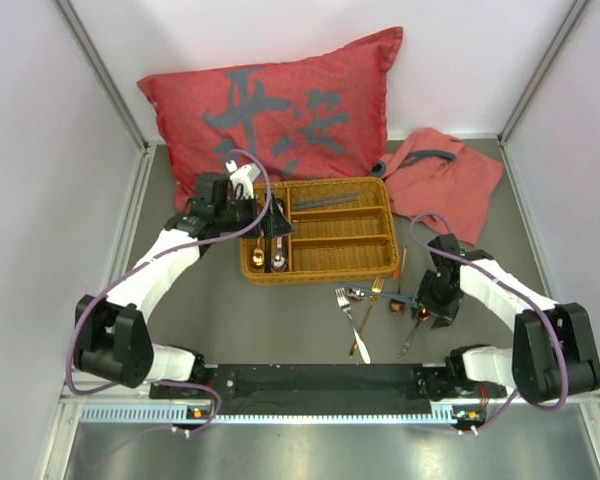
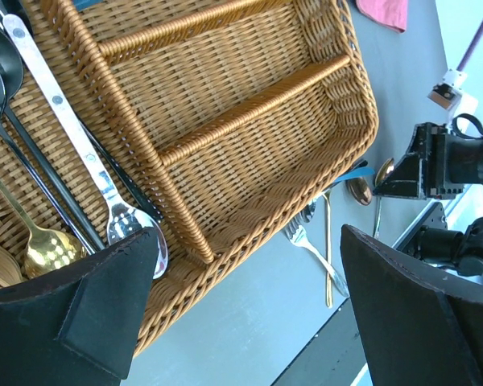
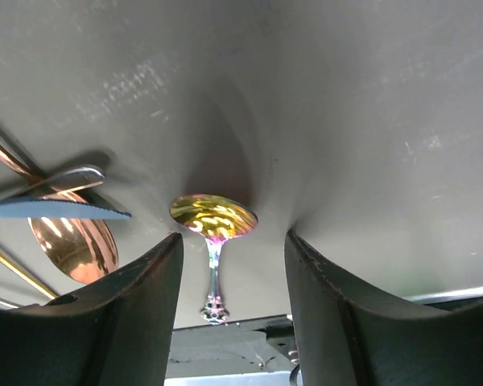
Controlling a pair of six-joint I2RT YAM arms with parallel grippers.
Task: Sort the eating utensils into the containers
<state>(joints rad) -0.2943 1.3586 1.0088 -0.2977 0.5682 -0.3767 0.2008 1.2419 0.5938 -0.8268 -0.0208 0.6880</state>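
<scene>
Just off the near right corner of the wicker tray (image 1: 325, 274), the right gripper (image 3: 232, 241) is hovering part-open astride a light, stiff, slippery-looking rainbow spoon (image 3: 213, 217) that is lying flat on the table (image 3: 346, 96), probably best pinched across its thin neck behind the bowl.

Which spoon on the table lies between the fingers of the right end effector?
The iridescent spoon with the yellow-pink bowl; the right end effector straddles it. The copper spoon lies outside the fingers.
</scene>
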